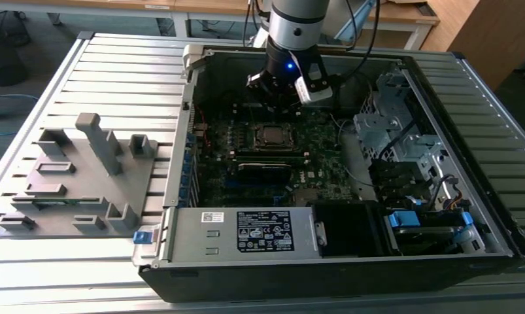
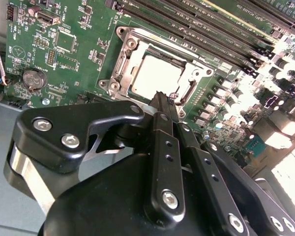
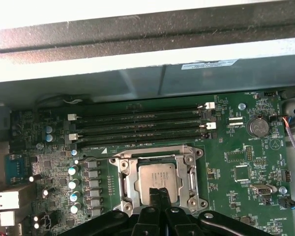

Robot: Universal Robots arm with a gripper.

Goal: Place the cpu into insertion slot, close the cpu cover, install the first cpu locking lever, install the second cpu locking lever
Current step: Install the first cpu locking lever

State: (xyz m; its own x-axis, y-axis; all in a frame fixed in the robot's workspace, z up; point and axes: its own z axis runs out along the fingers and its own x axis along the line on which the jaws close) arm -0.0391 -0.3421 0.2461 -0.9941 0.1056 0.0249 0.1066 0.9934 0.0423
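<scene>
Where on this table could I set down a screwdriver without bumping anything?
Bare ribbed table lies beyond the grey fixture and on its near side, at the exterior view's left. Inside the computer case it is crowded, with the gripper at the cpu.

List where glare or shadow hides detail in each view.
Second wrist view: glare bleaches the cpu face, and the motherboard washes out toward one edge. First wrist view: the case wall is blown white; the cpu reads grey. Exterior view: even light, dim inside the case.
</scene>
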